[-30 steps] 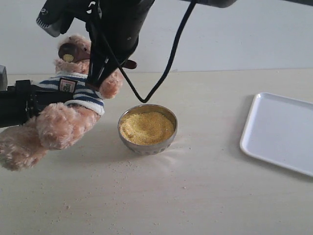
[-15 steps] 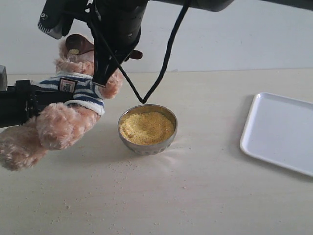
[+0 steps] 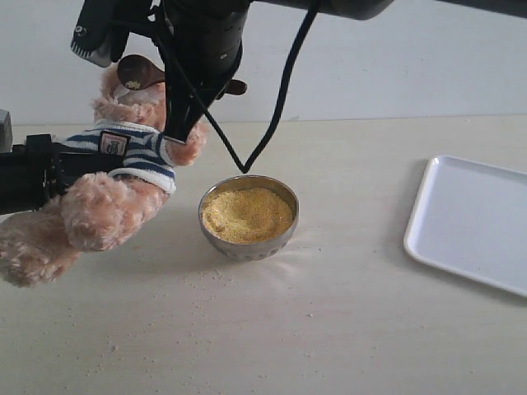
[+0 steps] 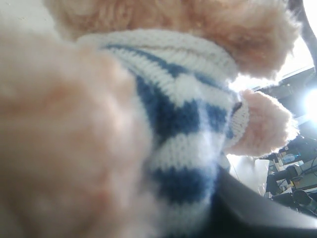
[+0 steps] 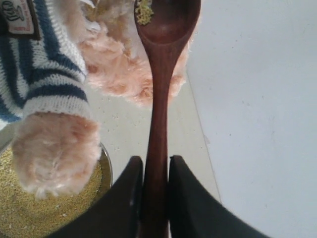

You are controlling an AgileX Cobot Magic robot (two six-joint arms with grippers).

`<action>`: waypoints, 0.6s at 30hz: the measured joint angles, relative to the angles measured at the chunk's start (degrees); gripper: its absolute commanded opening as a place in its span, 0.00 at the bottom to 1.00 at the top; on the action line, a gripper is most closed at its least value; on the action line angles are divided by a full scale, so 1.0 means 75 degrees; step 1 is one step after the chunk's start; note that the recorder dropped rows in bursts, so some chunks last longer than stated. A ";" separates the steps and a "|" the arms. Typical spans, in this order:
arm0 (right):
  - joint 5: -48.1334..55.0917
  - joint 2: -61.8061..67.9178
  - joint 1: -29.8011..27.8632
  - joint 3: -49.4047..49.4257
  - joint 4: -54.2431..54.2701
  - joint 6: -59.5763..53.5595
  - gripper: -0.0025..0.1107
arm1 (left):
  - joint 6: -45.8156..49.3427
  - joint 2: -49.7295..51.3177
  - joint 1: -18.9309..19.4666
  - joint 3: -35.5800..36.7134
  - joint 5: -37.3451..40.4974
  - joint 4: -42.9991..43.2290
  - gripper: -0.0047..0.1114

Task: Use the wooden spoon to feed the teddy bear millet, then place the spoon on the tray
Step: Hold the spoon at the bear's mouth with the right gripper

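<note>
The right claw (image 5: 154, 167) pinches the thin handle of the wooden spoon (image 5: 161, 94) between both pads. The spoon's bowl sits high beside the face of the teddy bear (image 3: 123, 185). The left claw (image 3: 66, 164) clamps the bear around its striped middle and holds it tilted over the bench (image 3: 329, 329). To feed well, I judge the spoon should be kept level and eased slowly to the muzzle: only 1 small clump of millet (image 5: 144, 12) rides on it, and a tilt would spill it. The metal bowl (image 3: 286, 230) below holds a full heap of grains, with specks scattered around it. The tray (image 3: 469, 222) lies well apart to the right, with nothing on it
</note>
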 measured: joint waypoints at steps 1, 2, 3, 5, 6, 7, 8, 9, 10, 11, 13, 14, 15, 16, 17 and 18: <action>0.0000 0.0000 0.0000 0.0000 0.0000 -0.0014 0.02 | 0.0000 0.0000 0.0000 0.0000 0.0000 0.0000 0.08; -0.0016 0.0000 0.0000 0.0000 0.0000 -0.0031 0.02 | 0.0000 0.0000 0.0000 0.0000 0.0000 0.0000 0.08; -0.0037 0.0000 0.0000 0.0000 -0.0017 -0.0057 0.02 | 0.0000 0.0000 0.0000 0.0000 0.0000 0.0000 0.08; -0.0111 0.0000 0.0000 0.0000 -0.0017 -0.0126 0.02 | 0.0000 0.0000 0.0000 0.0000 0.0000 0.0000 0.08; -0.0134 0.0000 0.0000 0.0000 -0.0032 -0.0179 0.02 | 0.0000 0.0000 0.0000 0.0000 0.0000 0.0000 0.08; -0.0169 0.0000 0.0000 0.0000 -0.0032 -0.0236 0.02 | 0.0000 0.0000 0.0000 0.0000 0.0000 0.0000 0.08; -0.0188 0.0000 0.0000 0.0000 -0.0043 -0.0257 0.02 | 0.0000 0.0000 0.0000 0.0000 0.0000 0.0000 0.08; -0.0203 0.0000 0.0000 0.0000 -0.0048 -0.0282 0.02 | 0.0000 0.0000 0.0000 0.0000 0.0000 0.0000 0.08; -0.0203 0.0000 0.0000 0.0000 -0.0061 -0.0314 0.02 | 0.0000 0.0000 0.0000 0.0000 0.0000 0.0000 0.08; -0.0203 0.0000 0.0000 0.0000 -0.0061 -0.0340 0.02 | 0.0000 0.0000 0.0000 0.0000 0.0000 0.0000 0.08; -0.0214 0.0000 0.0000 0.0000 -0.0061 -0.0412 0.02 | 0.0000 0.0000 0.0000 0.0000 0.0000 0.0000 0.08; -0.0214 0.0000 0.0007 0.0000 -0.0077 -0.0462 0.02 | 0.0000 0.0000 0.0000 0.0000 0.0000 0.0000 0.08; -0.0214 0.0000 0.0033 0.0000 -0.0115 -0.0512 0.02 | 0.0000 0.0000 0.0000 0.0000 0.0000 0.0000 0.08; -0.0214 0.0000 0.0065 0.0000 -0.0172 -0.0546 0.02 | 0.0000 0.0000 0.0000 0.0000 0.0000 0.0000 0.08; -0.0214 0.0000 0.0099 0.0000 -0.0233 -0.0580 0.02 | 0.0000 0.0000 0.0000 0.0000 0.0000 0.0000 0.08; -0.0200 0.0000 0.0139 0.0000 -0.0295 -0.0602 0.02 | 0.0000 0.0000 0.0000 0.0000 0.0000 0.0000 0.08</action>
